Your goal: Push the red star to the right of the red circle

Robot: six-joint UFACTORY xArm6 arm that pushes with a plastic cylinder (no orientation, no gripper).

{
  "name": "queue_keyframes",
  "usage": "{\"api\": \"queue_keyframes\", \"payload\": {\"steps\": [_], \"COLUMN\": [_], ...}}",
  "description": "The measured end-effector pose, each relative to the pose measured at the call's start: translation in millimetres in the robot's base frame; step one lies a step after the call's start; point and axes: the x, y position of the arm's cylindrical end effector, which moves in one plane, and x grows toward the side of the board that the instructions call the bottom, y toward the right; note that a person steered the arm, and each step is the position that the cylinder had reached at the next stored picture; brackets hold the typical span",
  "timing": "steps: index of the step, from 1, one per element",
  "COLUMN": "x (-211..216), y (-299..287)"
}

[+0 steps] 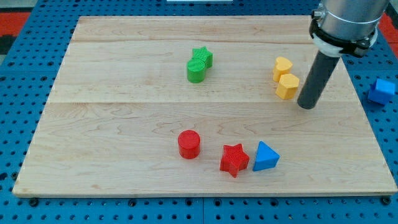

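Nearest the view's bottom edge: red star (234,159), lying flat on the worktop (112,149). Blue triangle (265,156) just beside it on the view's right, touching or nearly so; cannot tell which. Red circle (189,144) near the star on the view's left, a little higher in the view, a gap between them. So the star sits to the right of the circle, slightly lower.

Upper middle: green star (201,57) with a green cylinder (196,70) pressed against its lower left, the two touching.

Upper right: yellow heart (282,68) and, just below it, a second yellow block (287,86), shape roughly hexagonal; the two touch.

My tip (306,106) rests on the wood just to the right of the lower yellow block, close beside it, contact not clear. Well apart from the red star and red circle. No gripper on this arm, only the dark rod under a grey collar, so nothing is grasped.

Worktop: pale wooden board made of joined planks, seams running left to right, grain visible, rounded corners. It lies on a blue pegboard base (18,68) with rows of small holes. One blue block (381,91) sits off the board on that base, at the view's right edge. Red patch of surface at the top left corner
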Motion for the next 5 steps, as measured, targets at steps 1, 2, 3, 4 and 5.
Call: {"api": "queue_keyframes", "payload": {"steps": [1,2,3,4,5], "x": [-34,-28,51,143,164], "y": [-13,16,113,122,93]}}
